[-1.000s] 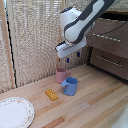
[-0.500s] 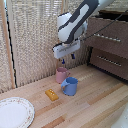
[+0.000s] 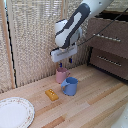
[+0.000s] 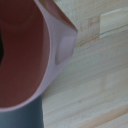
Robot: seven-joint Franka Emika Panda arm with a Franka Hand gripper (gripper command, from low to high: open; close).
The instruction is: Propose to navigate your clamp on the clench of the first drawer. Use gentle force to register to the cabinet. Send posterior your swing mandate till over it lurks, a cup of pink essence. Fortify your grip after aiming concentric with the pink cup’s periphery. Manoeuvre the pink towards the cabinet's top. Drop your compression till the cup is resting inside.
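The exterior view is bright and evenly lit, but it is soft and low in detail, so fine edges look a little smeared. The wooden table (image 3: 95, 100) shows pale glare on its surface, and the blue mug (image 3: 70, 86) casts only a weak shadow. The wrist view is slightly soft (the camera is very near), with the pink cup (image 4: 30, 55) still reasonably clear.

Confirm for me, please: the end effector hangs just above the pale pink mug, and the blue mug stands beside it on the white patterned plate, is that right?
Not quite. In the exterior view the blue mug stands on the light wooden tabletop beside the pale pink mug, apart from the white patterned plate. The end effector does hang just above the pink mug.
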